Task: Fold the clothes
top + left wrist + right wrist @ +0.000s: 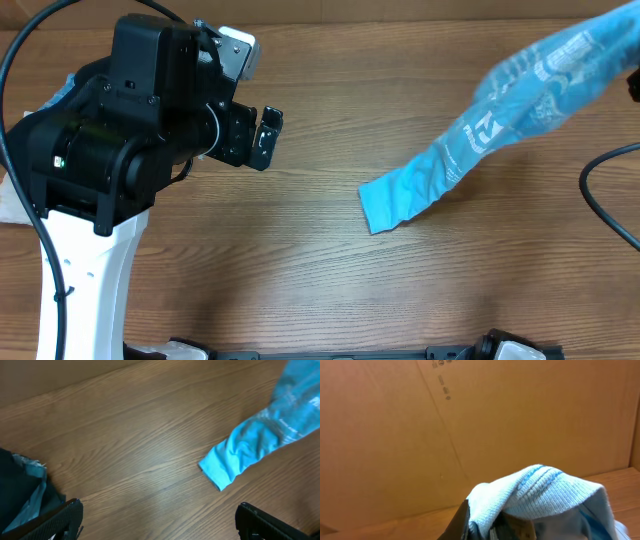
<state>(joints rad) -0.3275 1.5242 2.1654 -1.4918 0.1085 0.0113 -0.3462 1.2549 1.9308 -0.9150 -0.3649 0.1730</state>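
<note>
The light sky-blue T-shirt (500, 120) with white lettering hangs stretched from the upper right edge of the overhead view. Its lower end rests on the table near the middle. It also shows in the left wrist view (250, 445). My right gripper (487, 527) is shut on a ribbed edge of the T-shirt (540, 492), which drapes over the jaws; the gripper itself is outside the overhead view. My left gripper (265, 135) is open and empty above bare table left of the shirt, with its fingers wide apart in the left wrist view (160, 525).
A pile of black and denim-blue garments (20, 495) lies at the left, partly hidden under the left arm, with a cream piece (10, 200) at the table's left edge. A black cable (600, 190) loops at the right. A cardboard wall (445, 425) stands behind the table.
</note>
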